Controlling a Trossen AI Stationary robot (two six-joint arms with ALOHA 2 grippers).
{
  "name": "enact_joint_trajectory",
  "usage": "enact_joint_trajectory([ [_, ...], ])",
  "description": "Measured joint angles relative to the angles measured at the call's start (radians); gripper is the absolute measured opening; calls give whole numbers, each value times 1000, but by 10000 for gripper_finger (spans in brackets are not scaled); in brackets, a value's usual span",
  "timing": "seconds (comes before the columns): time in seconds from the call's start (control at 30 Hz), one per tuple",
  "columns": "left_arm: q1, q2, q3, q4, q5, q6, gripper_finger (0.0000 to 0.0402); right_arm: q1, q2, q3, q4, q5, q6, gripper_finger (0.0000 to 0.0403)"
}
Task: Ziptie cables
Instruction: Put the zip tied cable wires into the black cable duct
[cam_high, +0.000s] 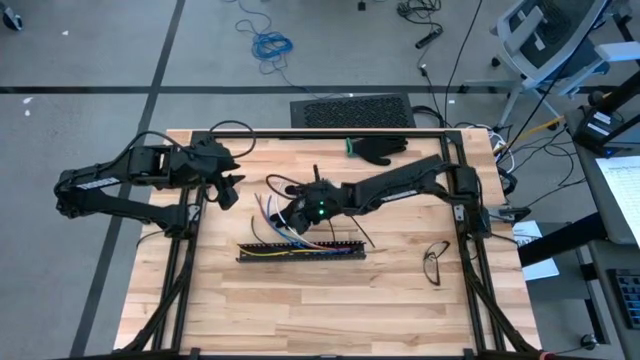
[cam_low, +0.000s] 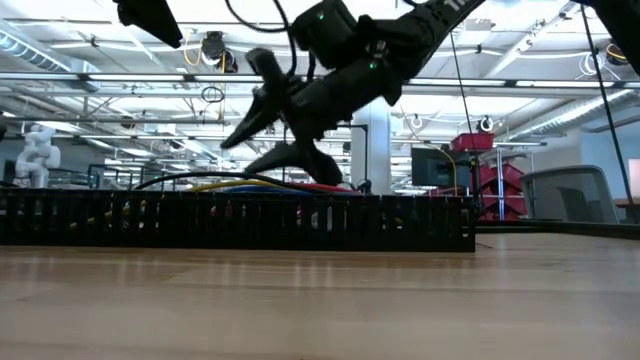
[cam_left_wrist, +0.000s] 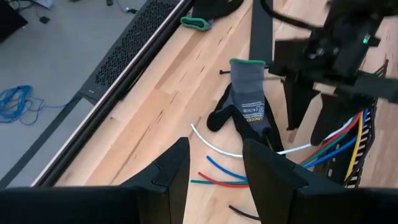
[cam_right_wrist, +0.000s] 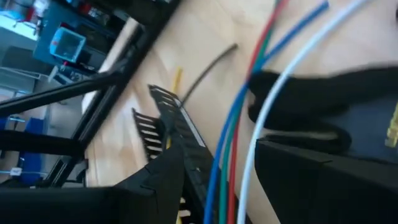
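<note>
The cables (cam_high: 268, 212) are thin white, blue, green, red and yellow wires. Their free ends lie fanned out on the wood (cam_left_wrist: 217, 168), and their other ends run into the long black slotted channel (cam_high: 300, 250). My right gripper (cam_right_wrist: 217, 155) hovers open over them near the channel. The wires (cam_right_wrist: 249, 124) pass between its two fingers, and no touch shows. In the low view it (cam_low: 250, 145) slants down above the channel (cam_low: 240, 220). My left gripper (cam_left_wrist: 214, 162) is open, raised over the cables' free ends, toward the table's left (cam_high: 230, 190).
A grey and black glove (cam_left_wrist: 249, 102) lies beside the cables, under my right arm. A second black glove with a green cuff (cam_high: 378, 150) lies near the far edge. A pair of glasses (cam_high: 434, 262) rests toward the near right. Black frame rails (cam_high: 175, 260) run along the table's sides.
</note>
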Motion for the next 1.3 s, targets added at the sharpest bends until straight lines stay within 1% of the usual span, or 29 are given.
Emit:
enact_joint_trajectory([
  [0.17, 0, 0, 0, 0, -1, -60, 146, -2, 36, 0, -11, 14, 38, 183],
  [0.33, 0, 0, 0, -1, -1, -101, 146, -1, 37, 0, -134, 24, 54, 183],
  [0.4, 0, 0, 0, -1, -1, -102, 146, 2, 37, 0, -148, 19, 51, 183],
  [0.6, 0, 0, 0, -1, -1, -102, 146, 31, 37, 0, -78, -56, 103, 183],
  [0.73, 0, 0, 0, -1, -1, -102, 146, 51, 37, 0, -57, -55, 127, 183],
  [0.97, 0, 0, 0, 0, -1, -102, 146, 57, 48, 1, -45, 24, 129, 183],
  [1.13, 0, 0, 0, 0, -1, -104, 146, 53, 108, 0, 37, -26, 171, 183],
  [1.3, 0, 0, 0, 0, -1, -104, 146, 55, 115, 0, 164, -29, 197, 183],
])
